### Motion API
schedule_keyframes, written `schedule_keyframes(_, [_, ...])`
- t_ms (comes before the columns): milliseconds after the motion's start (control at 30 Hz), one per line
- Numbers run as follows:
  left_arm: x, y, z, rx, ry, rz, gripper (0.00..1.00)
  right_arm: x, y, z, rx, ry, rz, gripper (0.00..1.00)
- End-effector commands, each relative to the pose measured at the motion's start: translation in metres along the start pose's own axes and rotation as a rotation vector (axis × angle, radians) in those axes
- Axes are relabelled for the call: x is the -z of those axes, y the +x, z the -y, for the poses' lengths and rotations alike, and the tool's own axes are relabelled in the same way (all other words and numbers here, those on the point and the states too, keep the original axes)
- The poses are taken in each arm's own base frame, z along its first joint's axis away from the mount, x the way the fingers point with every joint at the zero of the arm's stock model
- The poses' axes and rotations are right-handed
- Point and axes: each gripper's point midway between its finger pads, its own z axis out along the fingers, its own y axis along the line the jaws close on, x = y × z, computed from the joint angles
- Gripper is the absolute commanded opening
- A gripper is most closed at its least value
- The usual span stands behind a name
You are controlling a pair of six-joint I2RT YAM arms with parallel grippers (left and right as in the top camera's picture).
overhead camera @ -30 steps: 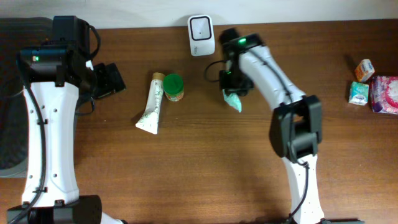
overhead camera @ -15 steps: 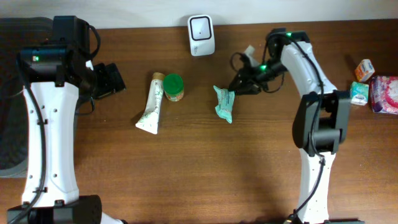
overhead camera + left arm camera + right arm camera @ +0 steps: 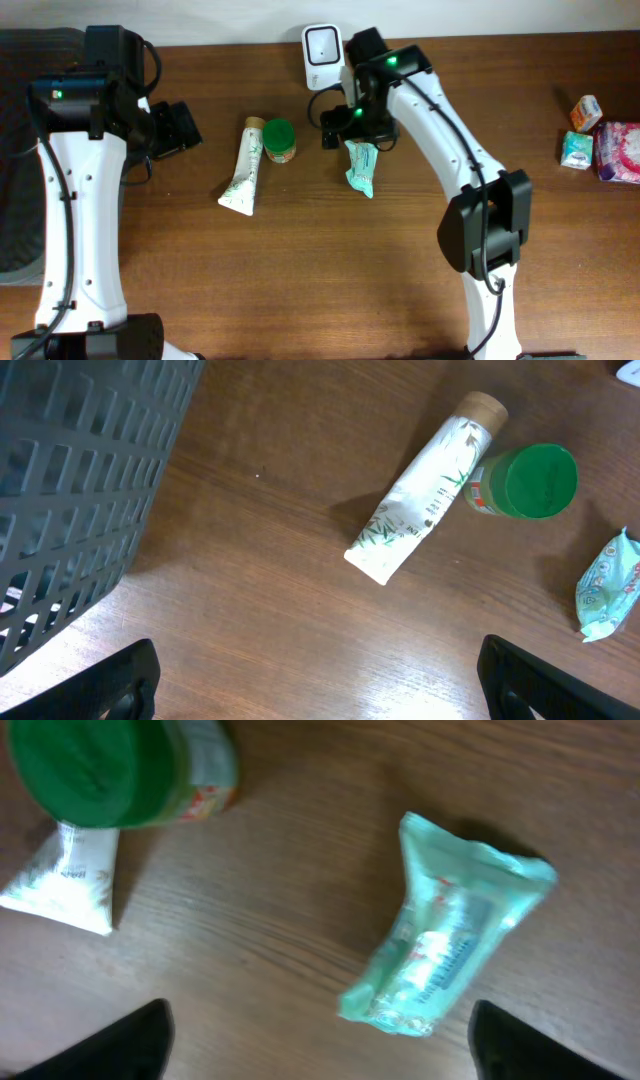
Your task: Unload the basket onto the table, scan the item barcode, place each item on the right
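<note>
**Right gripper (image 3: pixel 325 1048) spread wide over a loose teal pouch (image 3: pixel 448 935)**

Both fingertips sit far apart at the lower corners of the right wrist view, with nothing between them, so this hand grips nothing. Just ahead of them the teal pouch lies flat on the wooden table (image 3: pixel 300 280), a short way in front of the white scanner (image 3: pixel 324 44) at the back edge. It looks like a soft, crinkled film pack: light, easily crushed, probably slippery, and likely to flop if pinched at one end. I would take it across the middle of its width, away from the printed label, so that the barcode stays flat and uncovered.

To the pouch's left stand a green-lidded jar (image 3: pixel 280 140) and a white tube (image 3: pixel 242 168), touching or nearly so. The jar's lid is on, so its contents are hidden.

Further out, the left gripper (image 3: pixel 320 680) hangs with its fingers equally wide and grasps nothing. Beside it is a grey lattice basket (image 3: pixel 70 490); what it contains cannot be made out. Small packets (image 3: pixel 600 140) lie close together at the far right edge.
</note>
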Motion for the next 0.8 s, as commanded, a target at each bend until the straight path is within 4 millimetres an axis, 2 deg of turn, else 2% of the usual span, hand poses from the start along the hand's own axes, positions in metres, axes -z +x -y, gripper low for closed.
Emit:
schedule_keyframes(0, [0.006,-0.001,-0.005,0.014,-0.003,0.019,0.99,0.001,-0.001,0.012,-0.115,0.165,0.038,0.69])
schedule_keyframes(33, [0.006,-0.001,-0.005,0.014,-0.003,0.019,0.99,0.003,0.000,0.031,-0.212,0.295,0.064,0.68])
schedule_keyframes(100, [0.006,-0.001,-0.005,0.014,-0.003,0.019,0.99,-0.002,0.000,0.042,-0.225,0.376,0.070,0.69])
schedule_keyframes(300, [0.006,-0.001,-0.005,0.014,-0.003,0.019,0.99,-0.041,0.007,0.035,-0.195,0.430,0.019,0.69])
schedule_keyframes(467, [0.006,-0.001,-0.005,0.014,-0.003,0.019,0.99,-0.057,0.011,0.045,-0.210,0.588,0.039,0.68])
schedule_keyframes(600, [0.006,-0.001,-0.005,0.014,-0.003,0.019,0.99,-0.074,0.017,0.052,-0.216,0.608,0.004,0.62])
schedule_keyframes(767, [0.006,-0.001,-0.005,0.014,-0.003,0.020,0.99,-0.093,0.023,0.054,-0.190,0.675,-0.011,0.61])
